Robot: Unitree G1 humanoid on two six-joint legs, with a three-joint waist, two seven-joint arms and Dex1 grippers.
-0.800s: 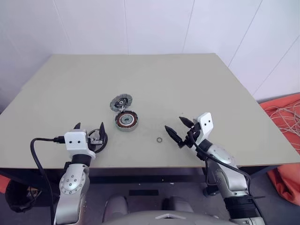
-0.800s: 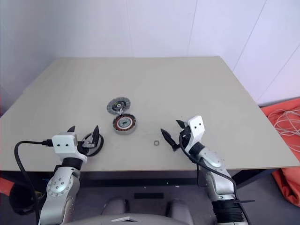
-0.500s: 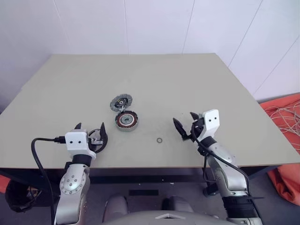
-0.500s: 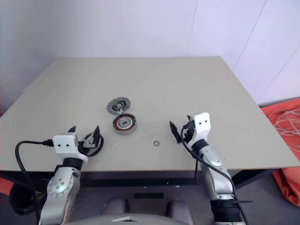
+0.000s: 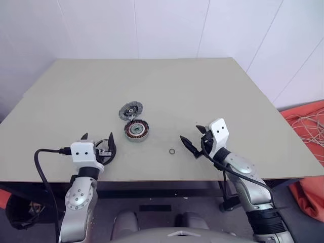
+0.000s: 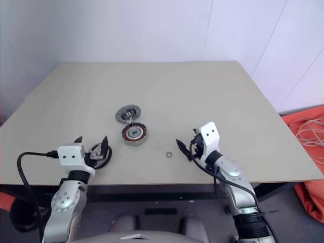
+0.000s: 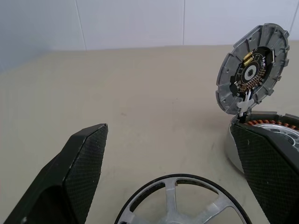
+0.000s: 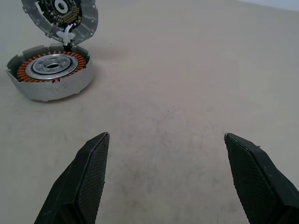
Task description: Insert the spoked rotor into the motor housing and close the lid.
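Observation:
The spoked rotor (image 7: 180, 203), silver with a dark rim, lies flat on the table near its front left edge. My left gripper (image 5: 96, 140) is open, one finger on each side of the rotor and not closed on it. The motor housing (image 5: 136, 130) with copper windings stands further in, its ribbed grey lid (image 5: 130, 110) hinged up behind it. Both also appear in the right wrist view: the housing (image 8: 50, 77) and the lid (image 8: 60, 14). My right gripper (image 5: 192, 137) hovers open and empty over bare table, right of the housing, pointing toward it.
A tiny loose ring (image 5: 172, 151) lies between the housing and my right gripper. The beige table (image 5: 202, 86) ends just in front of both arms. Orange fabric with pale cables (image 5: 309, 126) lies on the floor to the right.
My right gripper swung away to the right and came back, pointing left toward the housing again. The left gripper and the parts stayed put.

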